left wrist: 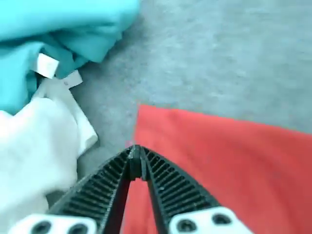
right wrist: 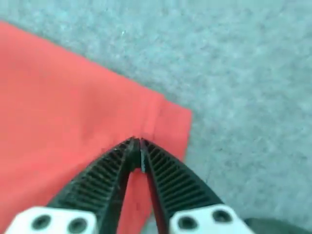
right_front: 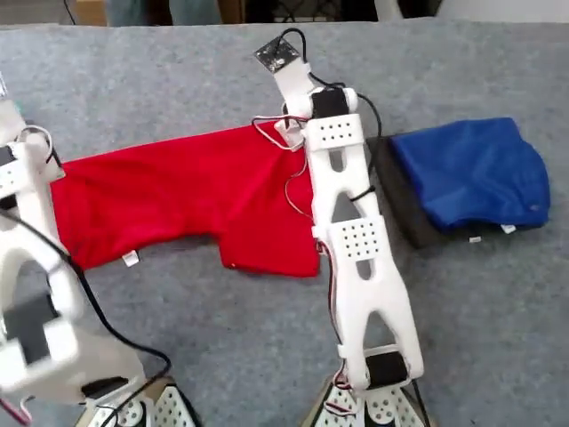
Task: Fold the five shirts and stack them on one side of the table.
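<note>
Looking down from above: the red shirt (right_front: 178,205) lies spread on the grey table (right_front: 160,80), running from centre out toward 9 o'clock. At 3 o'clock a folded blue shirt (right_front: 471,169) rests on a dark folded shirt (right_front: 398,191). The right arm (right_front: 356,240) stretches from 6 o'clock up toward 12, crossing the red shirt's 3 o'clock end. The left arm (right_front: 36,267) stands at 8 o'clock by the shirt's other end. Neither grip can be read from up there. The wrist cameras settle it: the right gripper (right wrist: 137,146) is clenched on nothing, above the red cloth just inside a corner. The left gripper (left wrist: 136,153) is likewise shut on nothing, just over the red shirt's edge. Its camera adds a turquoise shirt (left wrist: 58,29) and a white shirt (left wrist: 34,146), bunched together near that edge.
</note>
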